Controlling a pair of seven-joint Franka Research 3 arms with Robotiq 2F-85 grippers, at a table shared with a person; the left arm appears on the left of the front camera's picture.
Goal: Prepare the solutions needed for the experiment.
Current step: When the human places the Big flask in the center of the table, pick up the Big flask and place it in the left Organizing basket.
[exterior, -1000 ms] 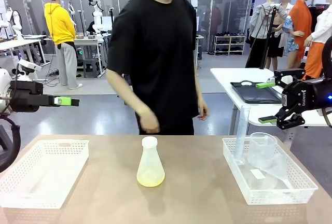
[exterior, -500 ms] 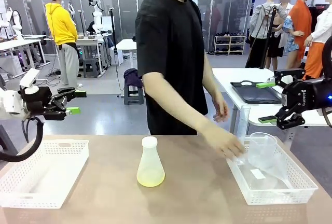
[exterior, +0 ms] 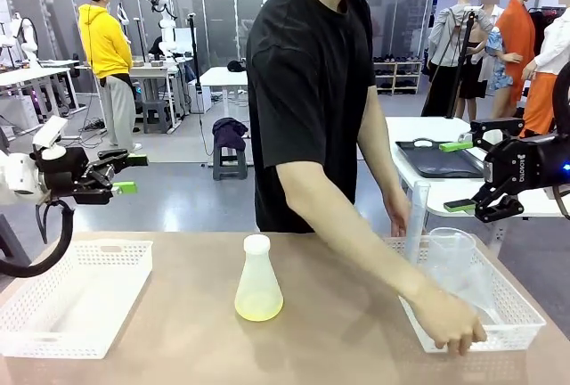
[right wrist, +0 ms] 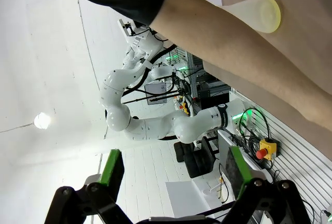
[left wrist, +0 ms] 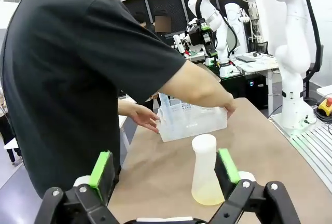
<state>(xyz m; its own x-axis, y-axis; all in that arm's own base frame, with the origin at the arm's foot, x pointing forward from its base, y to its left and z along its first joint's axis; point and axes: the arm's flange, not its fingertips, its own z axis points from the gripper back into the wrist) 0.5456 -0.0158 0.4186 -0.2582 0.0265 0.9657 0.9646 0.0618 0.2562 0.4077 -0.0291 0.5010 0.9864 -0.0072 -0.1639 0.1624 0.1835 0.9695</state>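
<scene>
The left gripper (exterior: 127, 175) hangs with its jaws apart and nothing between them. The right gripper (exterior: 456, 176) also stands wide and empty. The solutions (exterior: 258, 307) lie below the left gripper and off to its right, and well below and to the left of the right one. They form a shallow, pale yellow-green, translucent layer in the bottom of a frosted whitish conical flask (exterior: 257, 274). The flask stands upright on the tan table (exterior: 338, 349), with its neck topped in white.

In the left wrist view the flask is straight ahead of the fingers, close to one green pad (left wrist: 227, 166), and the liquid shows as a faint yellow band at its base. A person's arm reaches across between the flask and the right gripper. Their hand (exterior: 450, 318) rests on the near rim of a white basket (exterior: 525, 309) below that gripper.
</scene>
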